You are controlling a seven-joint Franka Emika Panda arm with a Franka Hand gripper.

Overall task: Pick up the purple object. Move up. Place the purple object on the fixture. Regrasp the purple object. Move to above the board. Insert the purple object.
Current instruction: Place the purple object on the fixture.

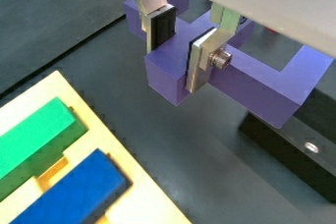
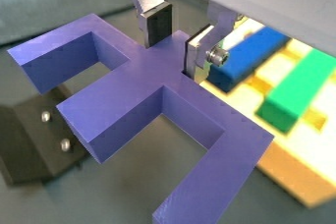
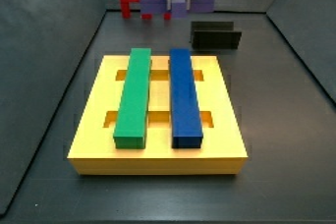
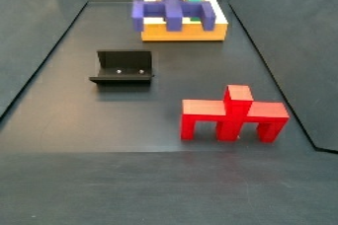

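The gripper [image 2: 178, 43] straddled the central stem of the purple object [image 2: 144, 100], its narrow-set fingers [image 1: 202, 56] gripping the plastic; this looked like the pick-up, taken at the stem so the legs stayed free for seating. The object was held up above the floor, apart from the red piece [image 4: 234, 116]. The fixture [image 4: 123, 68] held nothing; the board's slots carried the green bar [image 3: 133, 94] and blue bar [image 3: 184, 95].
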